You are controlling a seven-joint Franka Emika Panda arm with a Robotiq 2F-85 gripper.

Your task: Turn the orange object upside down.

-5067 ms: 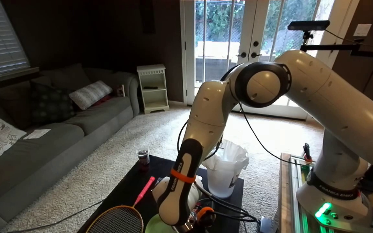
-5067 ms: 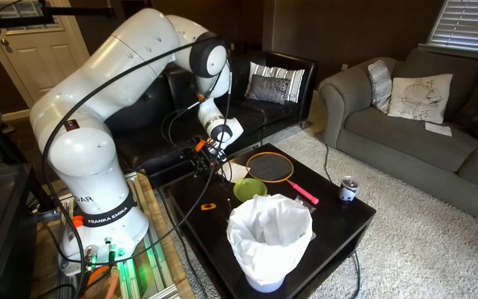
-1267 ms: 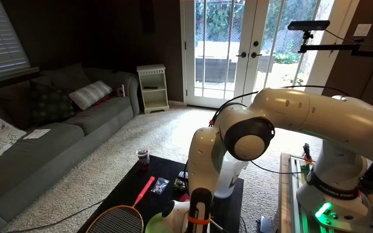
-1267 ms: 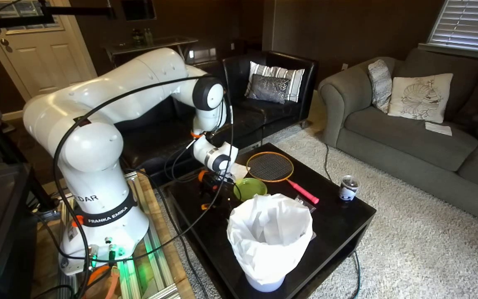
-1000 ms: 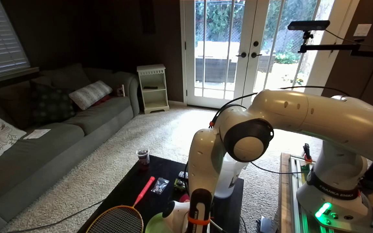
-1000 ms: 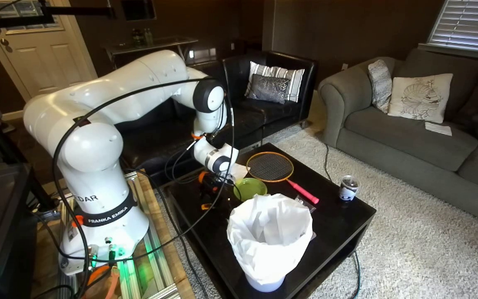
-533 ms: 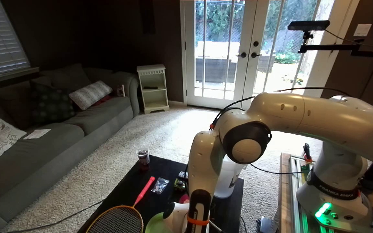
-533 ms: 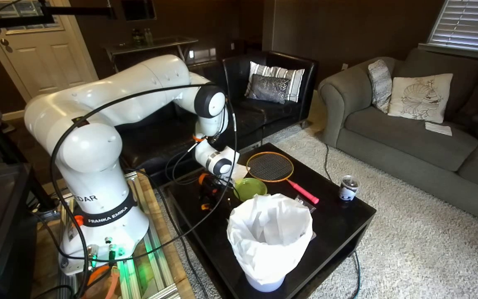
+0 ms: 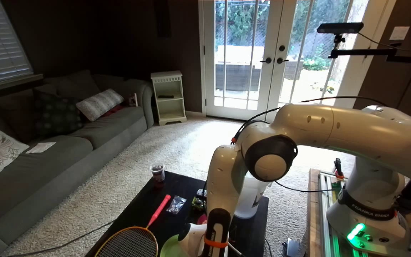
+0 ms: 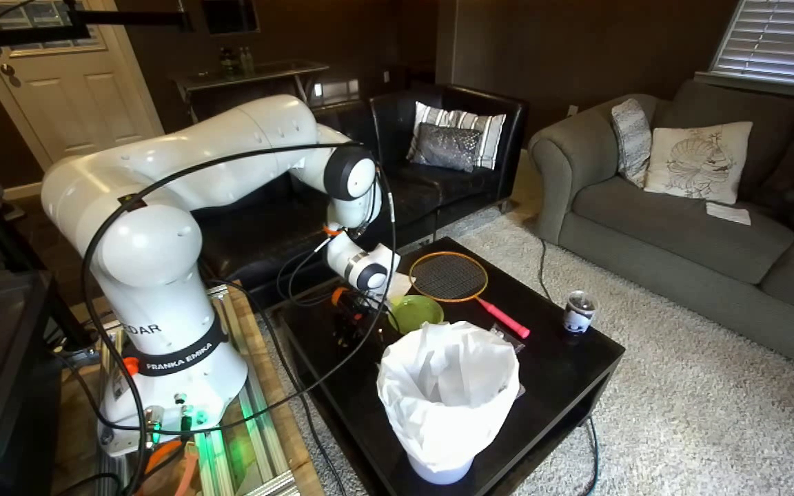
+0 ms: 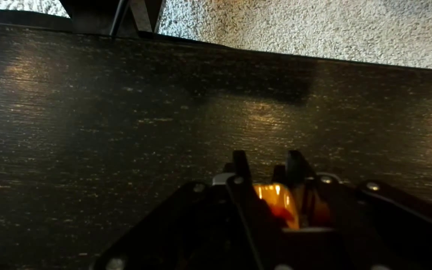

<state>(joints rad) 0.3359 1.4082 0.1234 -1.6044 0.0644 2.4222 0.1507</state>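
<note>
In the wrist view the orange object (image 11: 274,195), shiny yellow-orange with a redder lower part, sits between the two dark fingers of my gripper (image 11: 267,155). The jaws stand close together, with the object filling the space between them. Much of it is covered by the fingers and the gripper body, and the picture there is dark. In an exterior view my gripper (image 10: 350,337) points down low over the near-robot side of the black table (image 10: 562,372), and the orange object is hidden by it there. Whether the object touches the table cannot be told.
A green bowl (image 10: 416,315) lies beside the gripper, with a racket (image 10: 449,277) beyond it. The white bag-lined bin (image 10: 431,434) stands at the table's near end, and a cup (image 10: 578,313) near the far edge. A loose cable (image 10: 391,227) hangs along the arm.
Over five seconds the arm has come down to the table. In the last second it sank slightly, and the orange object, visible under the gripper before, has gone from sight in the exterior view.
</note>
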